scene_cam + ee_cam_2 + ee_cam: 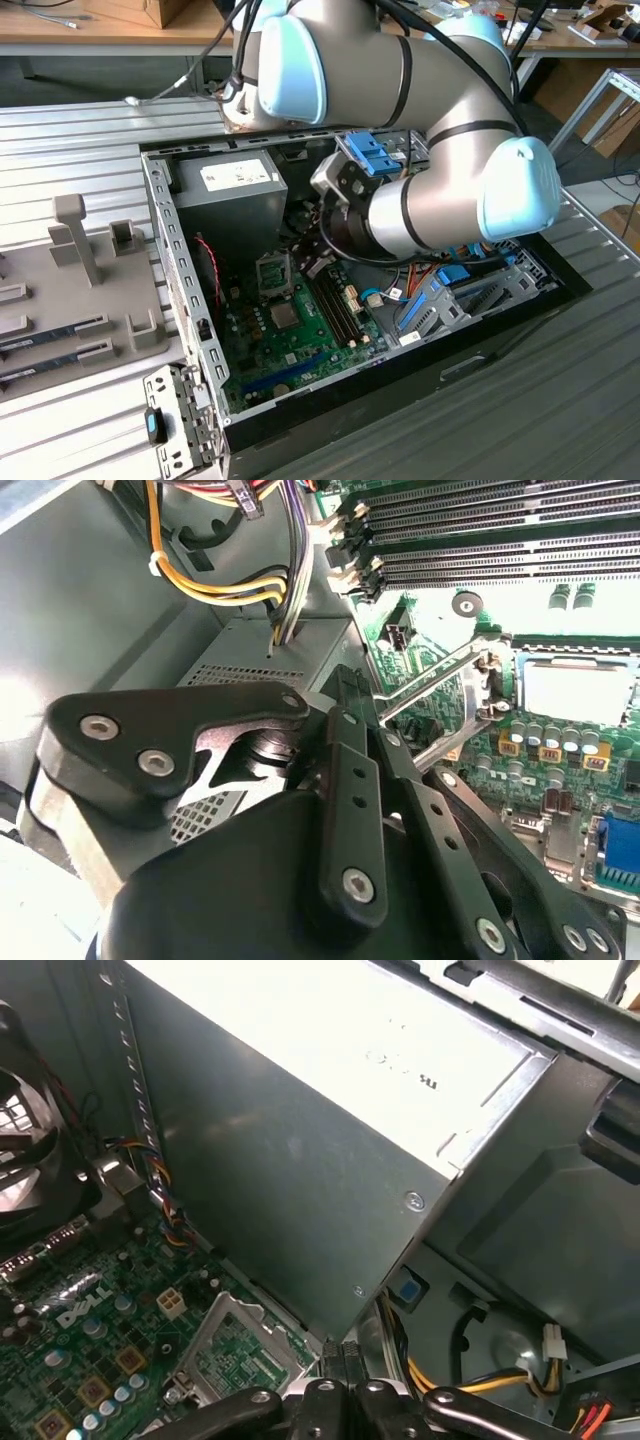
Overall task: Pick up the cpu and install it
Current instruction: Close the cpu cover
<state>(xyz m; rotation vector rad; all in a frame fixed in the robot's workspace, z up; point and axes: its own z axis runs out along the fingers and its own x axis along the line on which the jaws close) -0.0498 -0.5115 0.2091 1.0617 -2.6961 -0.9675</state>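
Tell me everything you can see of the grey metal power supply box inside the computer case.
The grey metal power supply box is a rectangular sheet-metal block with a white label on top and small screws near one edge. It sits in a corner of the open computer case, beside the green motherboard.

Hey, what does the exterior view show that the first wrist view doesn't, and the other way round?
The exterior view adds the robot arm, the open case's wall, the grey tray beside it and the memory slots. The first wrist view adds a black fan and yellow wires. Both show the power-supply box, the metal-framed socket and the green motherboard.
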